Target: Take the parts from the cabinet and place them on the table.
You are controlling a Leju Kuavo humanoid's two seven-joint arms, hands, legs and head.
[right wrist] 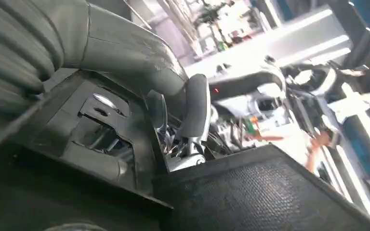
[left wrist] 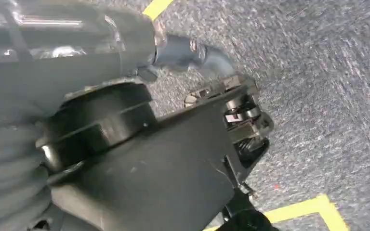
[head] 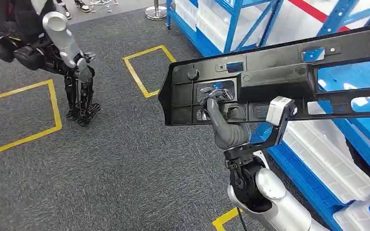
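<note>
The right hand [head: 217, 103] holds a large black plastic part [head: 270, 82] up in the air in front of the robot, its fingers [head: 211, 107] hooked through an opening near the part's left end, the thumb on the near face; in the right wrist view the thumb [right wrist: 195, 108] presses against the same ribbed black moulding [right wrist: 106, 139]. The part hangs roughly level, slightly tilted, above the grey carpet [head: 115, 168] and in front of the blue cabinet [head: 318, 159] with its white bins [head: 318, 149]. So the part appears to be out of the cabinet and in carry, which I judge as the first half of the task done for this piece. No table can be seen from here, so the placing is still to come, probably after a turn or a walk. The left hand [head: 82, 103] hangs low at the robot's side over the carpet, holding nothing; its fingers point down, and whether they are spread or curled I cannot tell. Yellow floor markings [head: 147, 70] lie between the two arms.
</note>
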